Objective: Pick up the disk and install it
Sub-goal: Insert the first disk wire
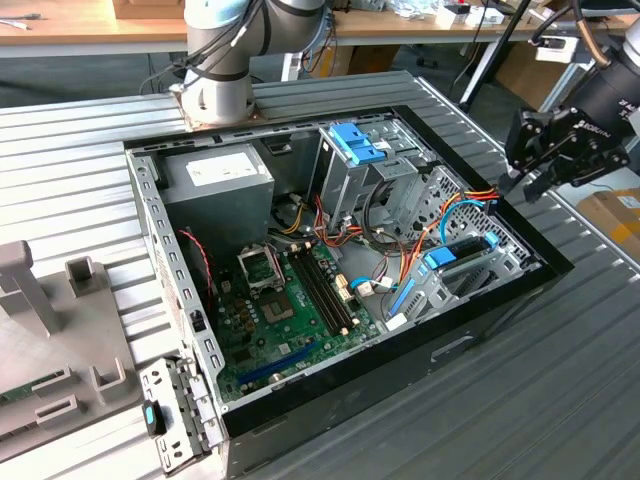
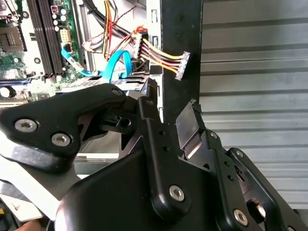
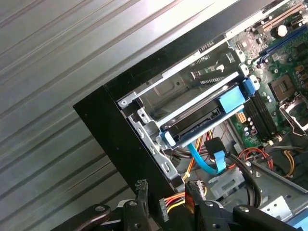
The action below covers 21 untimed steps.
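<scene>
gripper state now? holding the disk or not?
Gripper: open, holding nothing. It hangs at the edge of the computer case; the disk sits in its bay inside the case.

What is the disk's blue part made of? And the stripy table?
The disk: its blue frame looks like smooth plastic, since it is bright and evenly coloured. Its dark body may be metal, though that is hard to tell. The table looks like bare metal, since it is grey with shiny ridges.

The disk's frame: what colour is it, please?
Blue; the disk shows best in the first wrist view.
</scene>
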Each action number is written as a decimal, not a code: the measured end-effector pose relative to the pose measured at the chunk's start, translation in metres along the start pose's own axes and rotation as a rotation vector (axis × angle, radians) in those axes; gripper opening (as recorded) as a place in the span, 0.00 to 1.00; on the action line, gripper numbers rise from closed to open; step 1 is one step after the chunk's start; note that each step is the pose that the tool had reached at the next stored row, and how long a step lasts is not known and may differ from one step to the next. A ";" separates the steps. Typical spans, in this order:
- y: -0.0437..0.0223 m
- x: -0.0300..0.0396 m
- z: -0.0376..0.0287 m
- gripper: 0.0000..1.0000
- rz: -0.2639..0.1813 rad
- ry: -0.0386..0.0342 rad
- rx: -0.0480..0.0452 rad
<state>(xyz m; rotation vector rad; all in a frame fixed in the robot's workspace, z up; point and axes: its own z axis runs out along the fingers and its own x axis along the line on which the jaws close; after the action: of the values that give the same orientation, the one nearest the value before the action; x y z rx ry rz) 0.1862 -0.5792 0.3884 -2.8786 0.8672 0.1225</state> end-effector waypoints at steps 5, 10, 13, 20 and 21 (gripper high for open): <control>-0.0115 0.0166 0.0027 0.44 -0.004 -0.0043 -0.0019; -0.0106 0.0153 0.0036 0.44 -0.040 -0.0166 0.0123; -0.0100 0.0148 0.0036 0.44 -0.042 -0.0116 0.0183; 0.0018 0.0013 0.0046 0.44 -0.057 0.0528 0.0710; 0.0040 -0.0013 0.0051 0.44 -0.057 0.0545 0.0721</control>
<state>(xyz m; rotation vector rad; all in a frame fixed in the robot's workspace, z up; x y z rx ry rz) 0.1827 -0.5810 0.3831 -2.8483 0.7812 0.0069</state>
